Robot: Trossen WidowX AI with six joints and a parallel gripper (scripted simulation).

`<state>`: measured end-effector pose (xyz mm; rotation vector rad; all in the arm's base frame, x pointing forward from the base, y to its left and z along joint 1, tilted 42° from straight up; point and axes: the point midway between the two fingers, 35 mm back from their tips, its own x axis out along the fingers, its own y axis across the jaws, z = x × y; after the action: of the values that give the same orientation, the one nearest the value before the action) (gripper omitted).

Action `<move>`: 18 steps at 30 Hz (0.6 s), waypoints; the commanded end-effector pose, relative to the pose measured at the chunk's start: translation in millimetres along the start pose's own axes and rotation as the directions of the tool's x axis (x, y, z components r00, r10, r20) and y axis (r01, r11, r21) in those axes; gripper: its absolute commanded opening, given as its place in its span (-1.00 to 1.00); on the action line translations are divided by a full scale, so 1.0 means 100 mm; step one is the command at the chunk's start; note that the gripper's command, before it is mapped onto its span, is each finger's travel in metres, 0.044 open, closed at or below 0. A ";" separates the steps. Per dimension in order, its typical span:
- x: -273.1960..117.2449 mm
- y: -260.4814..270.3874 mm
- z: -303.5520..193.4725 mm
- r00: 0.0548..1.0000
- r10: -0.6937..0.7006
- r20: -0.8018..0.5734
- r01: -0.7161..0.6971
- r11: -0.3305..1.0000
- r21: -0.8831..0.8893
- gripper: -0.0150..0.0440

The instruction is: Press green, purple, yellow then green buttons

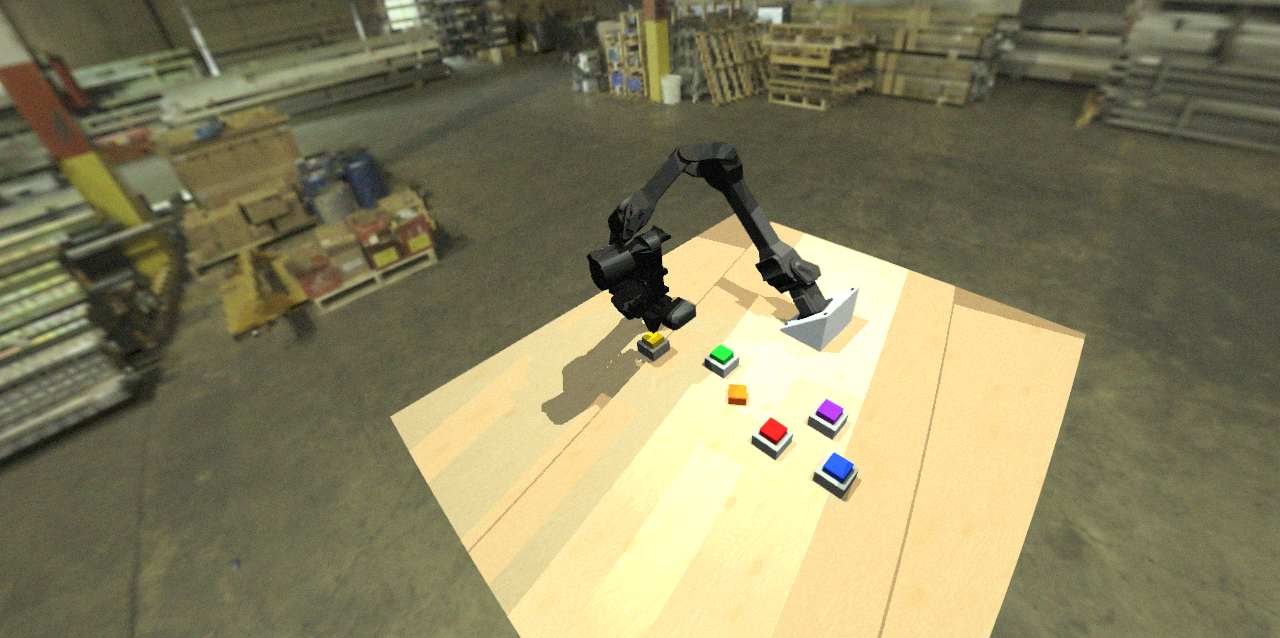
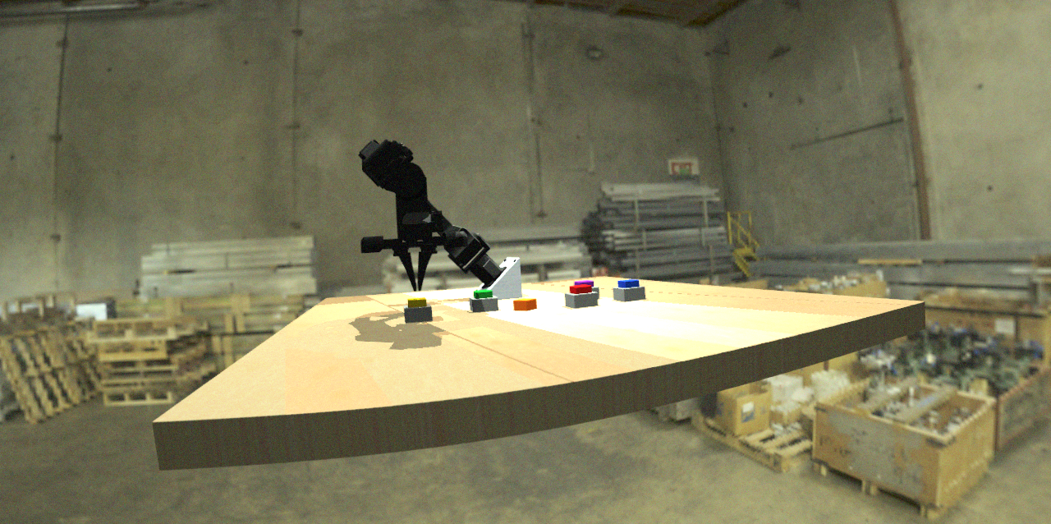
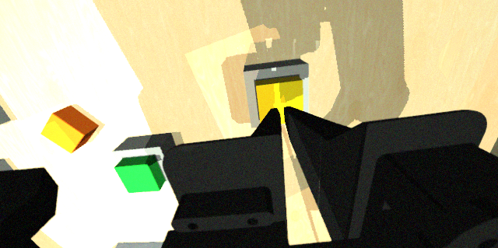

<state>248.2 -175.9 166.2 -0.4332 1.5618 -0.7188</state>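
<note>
My gripper is shut and empty, pointing down. Its fingertips are a small gap above the yellow button, whose cap stands raised in its grey housing. In the wrist view the tips cover the near edge of the cap. The green button stands beside it, towards the arm's base, with its cap up. The purple button is farther off with its cap up in the top view; the red button partly hides it in the exterior view.
An orange block lies between the green button and the red button. The blue button is beyond the red and purple ones. The arm's white bracket stands behind the green button.
</note>
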 end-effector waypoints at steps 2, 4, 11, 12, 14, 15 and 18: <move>-0.11 -0.02 0.00 1.000 -0.005 0.002 0.005 1.000 0.007 -0.42; -0.19 -0.02 0.01 1.000 -0.003 0.002 0.003 1.000 0.007 -0.42; -0.72 -0.01 0.00 1.000 -0.002 0.001 0.002 1.000 0.006 -0.42; -0.72 -0.01 0.00 1.000 -0.002 0.001 0.002 1.000 0.006 -0.42; -0.72 -0.01 0.00 1.000 -0.002 0.001 0.002 1.000 0.006 -0.42; -0.72 0.02 0.00 1.000 0.000 0.001 0.000 1.000 0.005 -0.42; -0.74 0.41 -0.07 1.000 0.015 0.003 -0.016 1.000 0.002 -0.42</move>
<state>257.9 -124.8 214.8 -0.4188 1.5439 -0.7334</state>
